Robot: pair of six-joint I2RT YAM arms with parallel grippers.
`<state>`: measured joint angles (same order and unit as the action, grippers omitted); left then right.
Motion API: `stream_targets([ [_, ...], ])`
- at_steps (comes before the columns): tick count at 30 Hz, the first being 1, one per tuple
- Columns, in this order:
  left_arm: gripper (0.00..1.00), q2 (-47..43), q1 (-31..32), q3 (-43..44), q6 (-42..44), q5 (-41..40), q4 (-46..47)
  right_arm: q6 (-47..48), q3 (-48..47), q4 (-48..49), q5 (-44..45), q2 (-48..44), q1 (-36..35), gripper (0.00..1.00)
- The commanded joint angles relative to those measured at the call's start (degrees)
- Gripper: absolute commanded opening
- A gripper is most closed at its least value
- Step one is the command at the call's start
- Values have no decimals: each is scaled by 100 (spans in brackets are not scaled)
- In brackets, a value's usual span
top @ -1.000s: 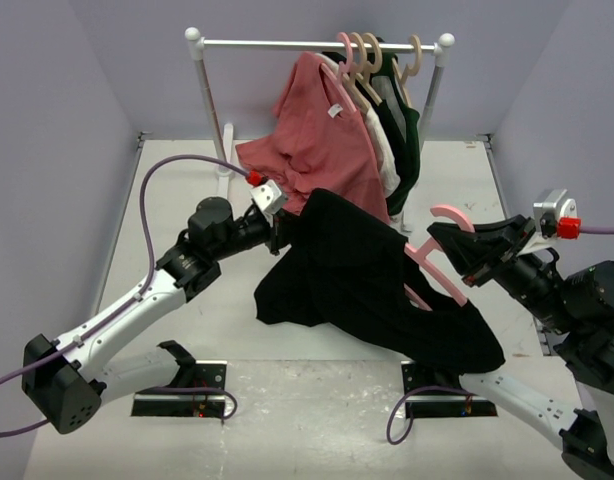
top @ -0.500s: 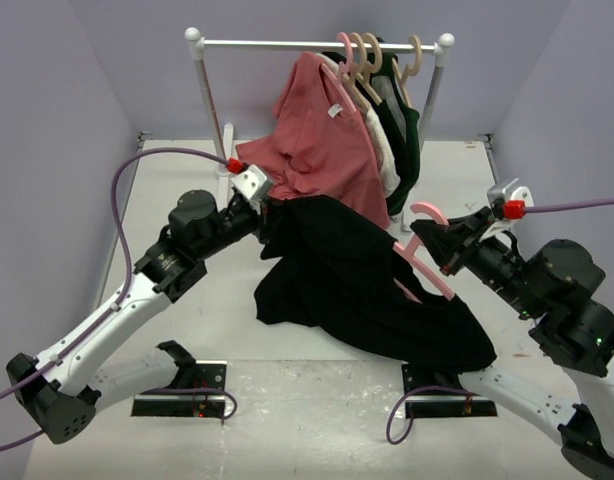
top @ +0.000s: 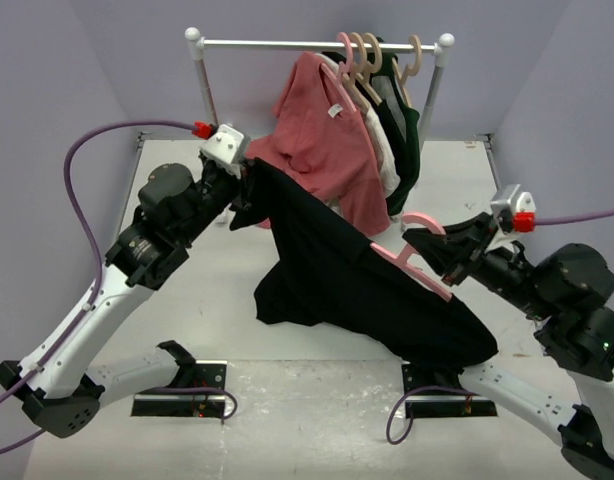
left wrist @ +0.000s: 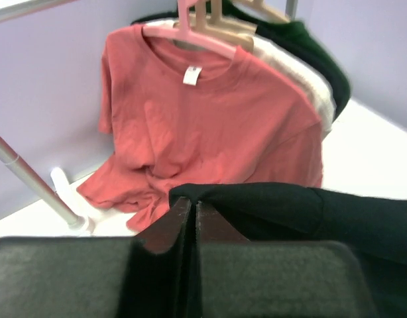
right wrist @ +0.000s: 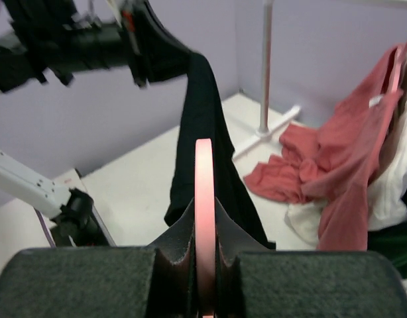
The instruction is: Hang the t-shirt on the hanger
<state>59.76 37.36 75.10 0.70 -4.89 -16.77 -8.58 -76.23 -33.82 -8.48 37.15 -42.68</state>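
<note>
Above the table, left jaws clamp the t-shirt; right jaws clamp the hanger.

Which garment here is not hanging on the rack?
The black t-shirt, pinched by the left gripper; the salmon-red shirt and dark green garment hang from the rail.

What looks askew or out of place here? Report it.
The red shirt hangs crooked on the rack, its lower part bunched on the table beside the rack's foot. The t-shirt is stretched between the left gripper and the hanger, its bulk sagging toward the table.
</note>
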Motion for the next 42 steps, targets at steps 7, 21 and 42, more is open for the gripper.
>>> stream_targets([
  [7,100,-327,-90,-44,18,-832,-343,-122,-477,1011,201,231,5,0],
  [21,100,-501,-97,626,295,3342,-305,-66,-2900,-481,-926,2585,-167,0],
  [42,22,1390,-62,971,-255,7146,652,-184,-2224,664,-1863,2678,-443,0],
])
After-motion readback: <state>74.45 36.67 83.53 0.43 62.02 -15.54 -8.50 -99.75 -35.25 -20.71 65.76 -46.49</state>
